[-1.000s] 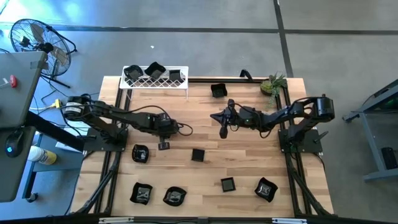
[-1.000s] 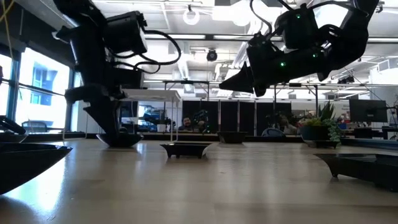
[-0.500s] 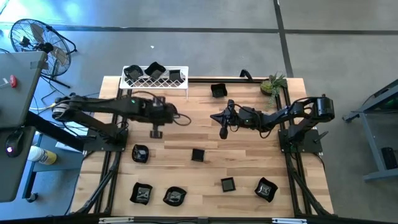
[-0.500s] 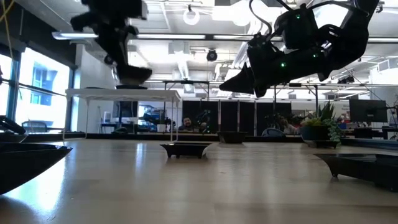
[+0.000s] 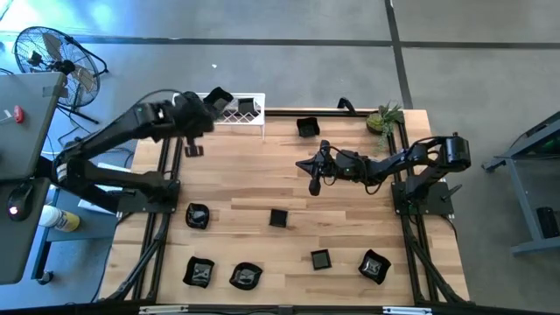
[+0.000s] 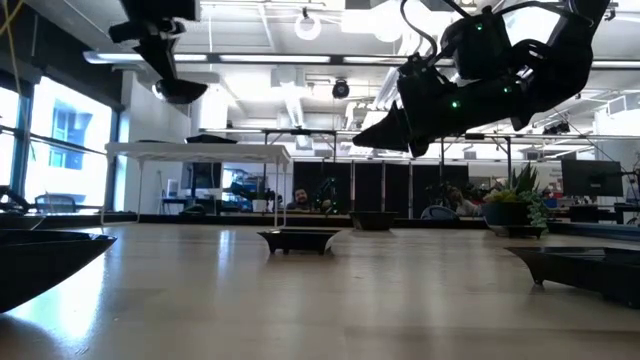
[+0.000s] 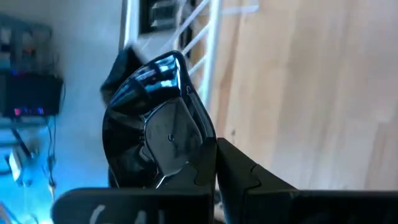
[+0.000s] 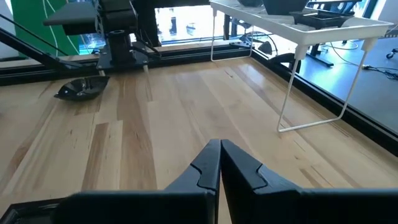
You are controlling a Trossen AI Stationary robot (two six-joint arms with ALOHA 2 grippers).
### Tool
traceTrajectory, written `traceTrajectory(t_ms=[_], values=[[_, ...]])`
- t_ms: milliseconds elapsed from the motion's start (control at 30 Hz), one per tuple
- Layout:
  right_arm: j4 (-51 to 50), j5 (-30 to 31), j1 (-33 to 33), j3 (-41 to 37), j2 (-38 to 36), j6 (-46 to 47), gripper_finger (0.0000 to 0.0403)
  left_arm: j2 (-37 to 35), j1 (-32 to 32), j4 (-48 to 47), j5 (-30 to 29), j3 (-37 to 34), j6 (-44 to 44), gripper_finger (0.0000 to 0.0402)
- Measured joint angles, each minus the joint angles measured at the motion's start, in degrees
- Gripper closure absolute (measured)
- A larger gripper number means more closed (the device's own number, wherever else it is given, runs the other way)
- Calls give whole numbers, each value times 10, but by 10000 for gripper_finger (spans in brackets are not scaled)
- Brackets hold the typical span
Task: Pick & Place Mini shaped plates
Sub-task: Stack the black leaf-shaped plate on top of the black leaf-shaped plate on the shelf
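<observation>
Nearest the front edge of the table (image 5: 350,219) lie the plates not yet collected: two wavy ones (image 5: 199,272) and (image 5: 245,276) at the front left, a square one (image 5: 320,259) and a rounded one (image 5: 374,266) at the front right; further in sit two more (image 5: 197,215) and (image 5: 278,218), well apart from each other, presumably spread out so each can be taken singly.

Mid-table, the right gripper (image 5: 314,185) hangs above bare wood with its jaws pressed together and nothing between them; it appears to be waiting clear of the other arm's path.

Further back, one plate (image 5: 307,127) rests near the rear edge, beside the potted plant (image 5: 383,117).

Farthest, the left gripper (image 5: 194,149) is raised near the white wire rack (image 5: 238,117), its jaws pinching a glossy black plate (image 7: 155,124) by the rim; gripping the edge likely leaves the underside free to settle on the mesh. The rack already carries several plates (image 5: 249,107), so it seems to be the destination; the held plate is already over it.
</observation>
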Motion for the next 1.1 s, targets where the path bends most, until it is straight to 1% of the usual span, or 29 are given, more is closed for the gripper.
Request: traceTrajectory(t_ms=[100, 267, 433, 500, 633, 800, 1100], values=[[0, 0, 0, 0, 0, 0, 395, 2, 66, 12, 25, 0, 37, 401], [0, 0, 0, 0, 0, 0, 401, 3, 155, 19, 53, 0, 82, 401], [0, 0, 0, 0, 0, 0, 396, 11, 217, 44, 87, -3, 101, 401], [0, -3, 0, 0, 0, 0, 397, 13, 237, 54, 88, -15, 111, 401], [0, -5, 0, 0, 0, -1, 401, 14, 270, 76, 84, -47, 141, 401], [0, -5, 0, 0, 0, -2, 397, 14, 296, 110, 82, -79, 174, 401], [0, -4, 0, 0, 0, -2, 399, 14, 301, 125, 71, -100, 204, 401]])
